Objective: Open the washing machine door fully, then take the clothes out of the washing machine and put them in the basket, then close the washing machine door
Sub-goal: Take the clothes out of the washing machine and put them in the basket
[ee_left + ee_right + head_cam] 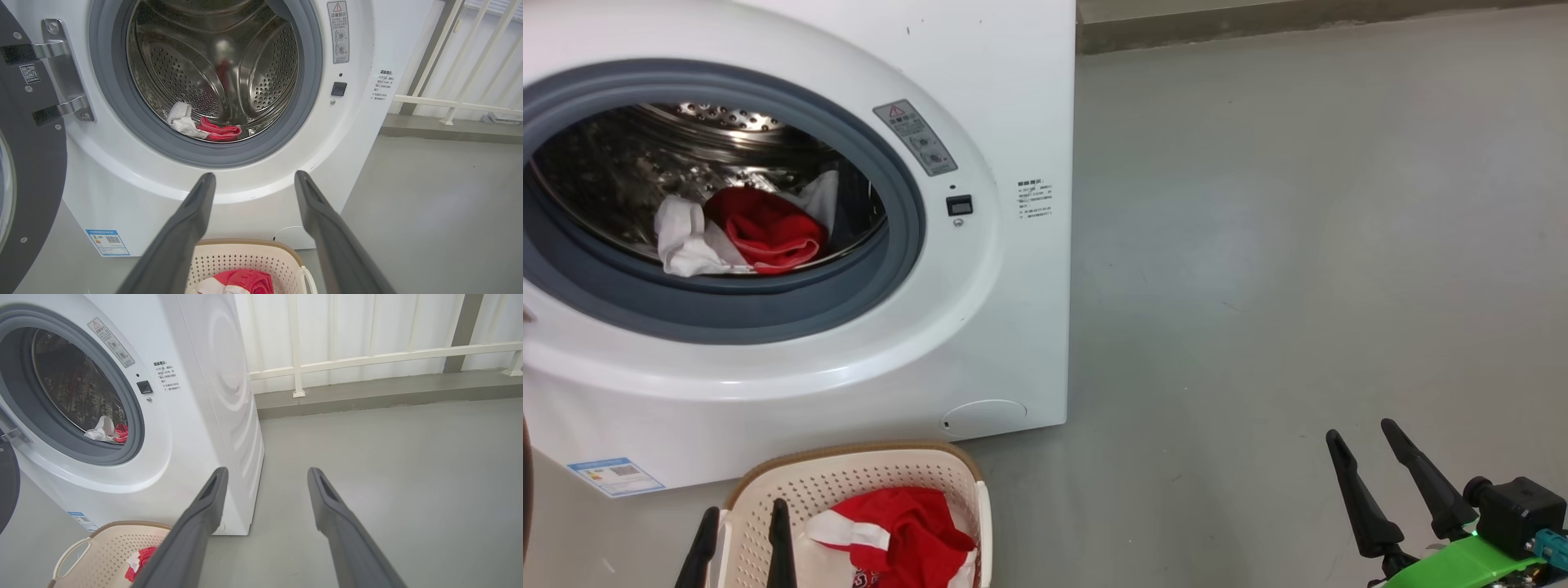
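Left gripper (745, 511) stands released at the lower left of the head view, its two fingers apart and holding nothing, at the left rim of the basket (849, 453). Right gripper (1360, 431) is likewise released and unloaded at the lower right, above bare floor (1298, 245) and well clear of the washing machine (1013, 98).

Status of task items:
- The washing machine door (36, 163) is swung open at the left edge of the left wrist view (hinge side exposed).
- One red and white garment (898, 531) lies in the basket, at the bottom centre-left of the head view, in front of the machine.
- More clothes (760, 229) lie at the front bottom of the steel drum (212, 61), just behind the grey rubber ring (907, 212).

Step in hand, by judgement: unloading, partly complete.

The next move calls for carrying the left gripper through the opening, closing on the heap, and lifting it clear of the ring lip (soft fabric may trail or snag) before lowering it into the basket. Door closing follows.
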